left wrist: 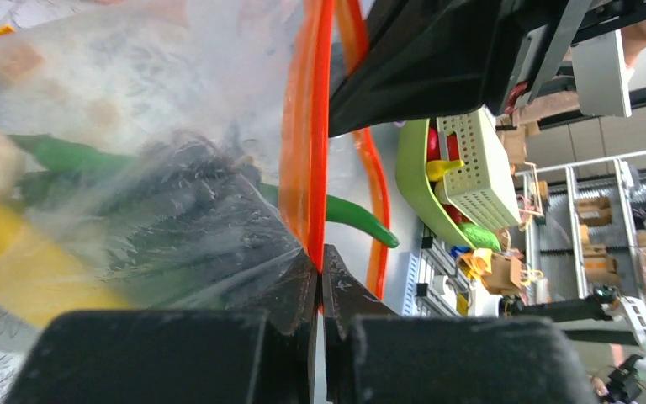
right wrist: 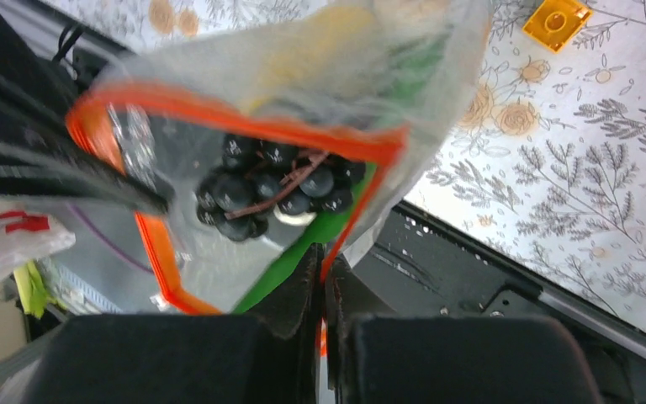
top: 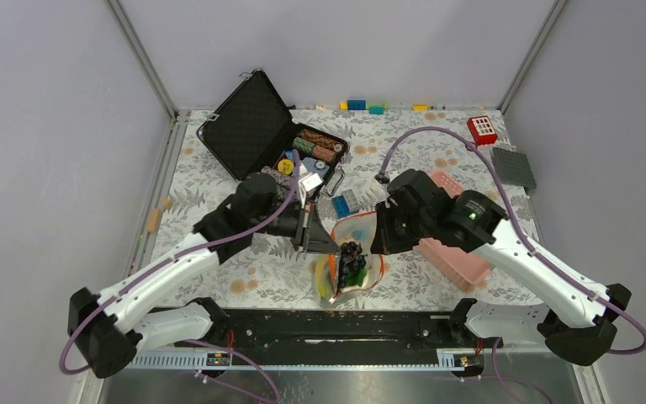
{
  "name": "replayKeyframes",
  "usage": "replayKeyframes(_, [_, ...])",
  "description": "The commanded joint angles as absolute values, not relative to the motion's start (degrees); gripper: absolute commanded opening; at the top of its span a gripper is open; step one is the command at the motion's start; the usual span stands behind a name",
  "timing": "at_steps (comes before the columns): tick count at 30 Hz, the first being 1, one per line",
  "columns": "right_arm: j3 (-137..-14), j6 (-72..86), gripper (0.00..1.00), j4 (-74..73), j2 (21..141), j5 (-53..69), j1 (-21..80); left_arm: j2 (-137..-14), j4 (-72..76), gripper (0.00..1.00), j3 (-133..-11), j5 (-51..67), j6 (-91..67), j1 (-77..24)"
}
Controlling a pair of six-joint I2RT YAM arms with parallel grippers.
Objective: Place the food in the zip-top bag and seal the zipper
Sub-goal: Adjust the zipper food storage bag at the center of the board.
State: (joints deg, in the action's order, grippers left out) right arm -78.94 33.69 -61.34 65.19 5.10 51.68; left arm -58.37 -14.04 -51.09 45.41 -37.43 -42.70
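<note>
Here, a clear zip-top bag (top: pixel 352 252) hangs between two robot arms, over the near middle of a table (top: pixel 471 160) covered in a pale floral print. Its mouth gapes open, and the zipper (left wrist: pixel 307 151), a thin orange-red strip, forms a wide loop rather than a closed line. No slider can be made out.

Inside the bag lie a cluster of dark round berries (right wrist: pixel 273 189), a long green pod (left wrist: pixel 67 154) and a yellow piece (left wrist: pixel 25 261). A green tip reaches up close to the mouth.

The left gripper (left wrist: pixel 320 269) is clenched on the orange strip at one end of the mouth. The right gripper (right wrist: pixel 321 269) is clenched on the bag's edge at the opposite end.

The film looks thin, floppy and slick, and it wrinkles and sags under the light toy food. The stiffer zipper strip is probably the surest place to hold, since the film itself would likely slip or bunch.

A pink basket (top: pixel 454 257) with perforated walls sits just to the right. An open black case (top: pixel 248 126) stands further back.
</note>
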Motion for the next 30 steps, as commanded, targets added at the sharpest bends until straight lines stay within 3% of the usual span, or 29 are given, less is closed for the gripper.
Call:
replayKeyframes(1, [-74.19,39.98,0.0,-44.79,62.91,0.94,51.55,-62.27,-4.39,0.0,-55.8,50.23,-38.04,-45.98])
replayKeyframes(5, [-70.33,42.63,0.0,-40.4,60.4,-3.2,51.53,-65.07,-4.34,0.08,-58.12,50.14,-36.25,-48.14])
replayKeyframes(7, [-69.49,43.52,0.0,-40.93,59.18,-7.06,51.5,-65.89,-4.38,0.2,-58.44,50.0,-35.35,-48.25])
replayKeyframes(9, [-68.96,44.86,0.0,-42.15,58.11,-11.23,51.5,-65.86,-4.5,0.45,-58.13,48.82,-34.66,-48.34])
replayKeyframes(11, [-69.06,45.89,0.0,-44.39,57.38,-14.8,51.5,-64.94,-6.16,0.91,-57.57,46.18,-33.48,-48.58])
replayKeyframes(12, [-69.62,46.35,0.0,-45.58,57.18,-16.88,51.5,-64.18,-7.95,0.98,-57.23,43.6,-32.49,-48.86])
replayKeyframes(22, [-73.9,46.52,0.0,-49.45,60.21,-20.99,51.5,-50.97,-29.32,0.99,-53.97,1.81,-28.84,-61.59])
replayKeyframes(30, [-74.36,47.54,0.0,-49.46,61.68,-22.5,51.43,-52.06,-34.41,0.91,-54.06,-9.72,-30.63,-72.71])
